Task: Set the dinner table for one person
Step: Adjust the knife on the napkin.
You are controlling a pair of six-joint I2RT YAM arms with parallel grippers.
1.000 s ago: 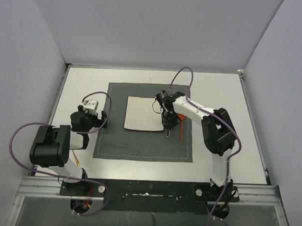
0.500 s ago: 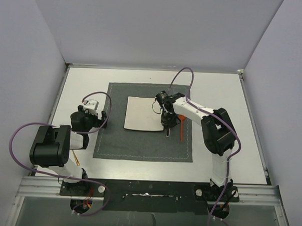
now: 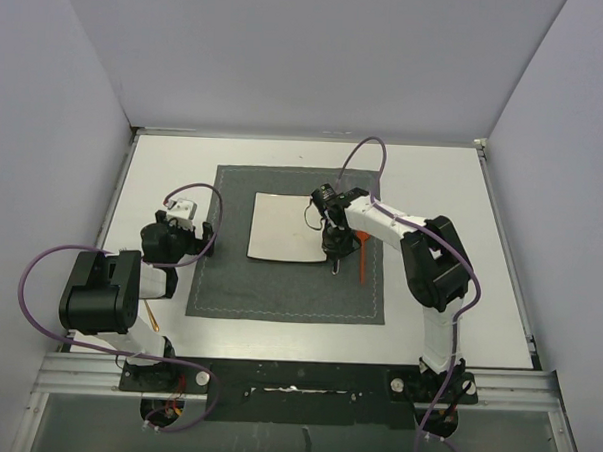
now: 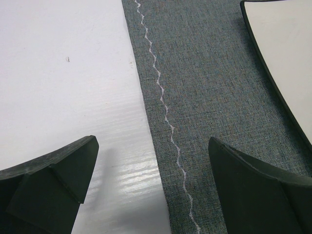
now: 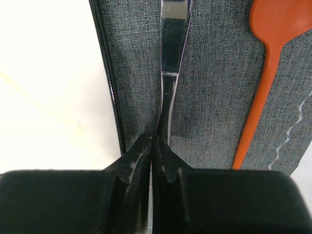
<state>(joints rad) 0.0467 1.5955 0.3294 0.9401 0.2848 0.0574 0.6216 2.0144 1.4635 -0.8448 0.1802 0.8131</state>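
On the white dinner table [image 3: 443,192] lies a dark grey stitched placemat [image 3: 279,285] with a square white plate [image 3: 286,227] on it. My right gripper [image 3: 334,255] hangs just right of the plate, shut on the handle of a slim silver metal utensil [image 5: 173,48]. That utensil runs along the mat between the plate's dark rim [image 5: 105,73] and an orange spoon [image 5: 265,73]. The jaws [image 5: 155,141] press together on the handle. My left gripper [image 4: 151,161] is wide open and holds nothing, straddling the mat's left edge [image 4: 146,112].
The orange spoon [image 3: 362,257] lies on the mat right of the silver utensil. A thin tan stick-like item [image 3: 151,315] lies on the table by the left arm's base. Grey walls close in the table on three sides.
The right arm has barely moved, with the silver utensil in its grip. The left arm has not moved.
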